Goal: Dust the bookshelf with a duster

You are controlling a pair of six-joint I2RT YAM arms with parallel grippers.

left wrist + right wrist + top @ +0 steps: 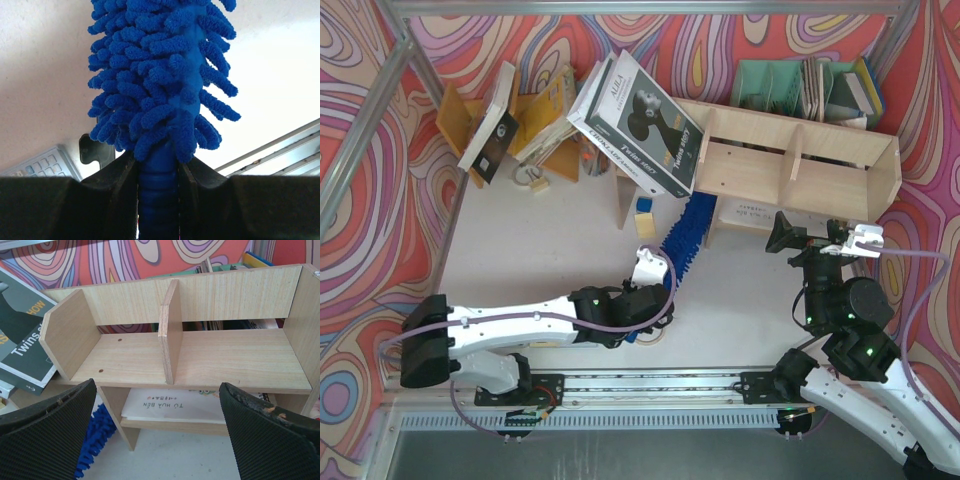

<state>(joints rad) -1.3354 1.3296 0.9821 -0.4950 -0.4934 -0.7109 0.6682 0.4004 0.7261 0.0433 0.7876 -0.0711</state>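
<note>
The black left fingers are shut tight on the ribbed dark blue handle of the duster, its fluffy bright blue strands fanning ahead over the white desk. The woven-textured black right fingers gape wide, holding nothing, with the pale plywood bookshelf straight ahead. Off to their left leans a book printed "Twins".

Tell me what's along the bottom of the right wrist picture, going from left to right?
Black finger pad → blue duster → white booklet under the bookshelf → other black finger pad.
</note>
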